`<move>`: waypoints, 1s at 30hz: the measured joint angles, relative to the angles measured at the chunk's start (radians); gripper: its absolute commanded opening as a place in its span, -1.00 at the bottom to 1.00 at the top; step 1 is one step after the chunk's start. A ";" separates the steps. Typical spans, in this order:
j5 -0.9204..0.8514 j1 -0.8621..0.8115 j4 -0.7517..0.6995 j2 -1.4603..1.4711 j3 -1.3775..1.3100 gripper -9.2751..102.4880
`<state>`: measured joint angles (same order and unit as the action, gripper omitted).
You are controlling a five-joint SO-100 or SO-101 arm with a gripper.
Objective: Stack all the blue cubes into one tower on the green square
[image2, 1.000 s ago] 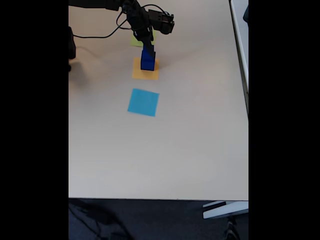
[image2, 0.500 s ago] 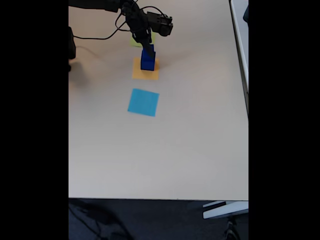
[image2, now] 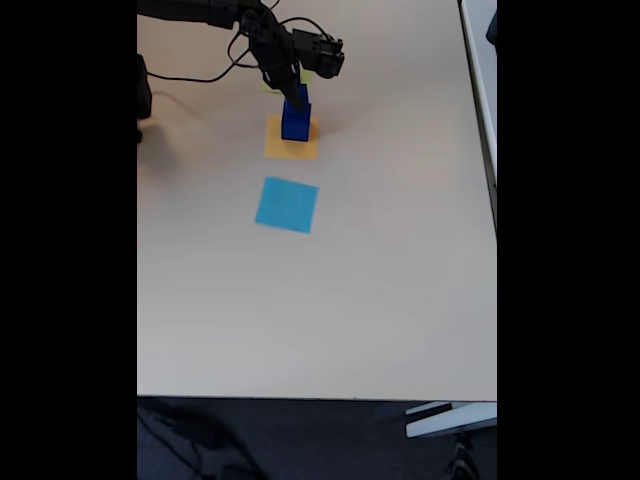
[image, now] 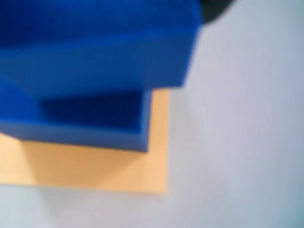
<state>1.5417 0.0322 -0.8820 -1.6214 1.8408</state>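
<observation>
Pale beige, the surface (image2: 330, 300) runs from the far edge of the fixed view down to a dark floor (image2: 300, 440) at the bottom. Three paper squares lie in a row on it: a light-blue square (image2: 287, 204) nearest the camera, an orange square (image2: 290, 145) behind it, and a green square (image2: 268, 84) farthest back, mostly hidden by the arm (image2: 200, 10). Blue cubes (image2: 295, 118) stand stacked at the far edge of the orange square — in the wrist view two blurred blue blocks (image: 95, 52) sit over orange paper (image: 95, 166). The fingers (image2: 297, 100) are at the top of the stack; whether they grip it cannot be told.
</observation>
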 measured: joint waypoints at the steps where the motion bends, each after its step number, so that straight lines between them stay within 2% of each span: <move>1: 0.000 0.000 0.000 0.000 0.000 -0.76; 10: -0.012 -0.015 -0.020 0.000 -0.014 -0.79; 20: -0.155 -0.118 -0.221 0.000 -0.290 -0.77; 26: -0.215 -0.204 -0.225 0.002 -0.313 -0.80; 30: -0.265 -0.276 -0.160 0.006 -0.298 -0.78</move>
<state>1.2763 -0.2439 -1.0416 -1.6153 1.5432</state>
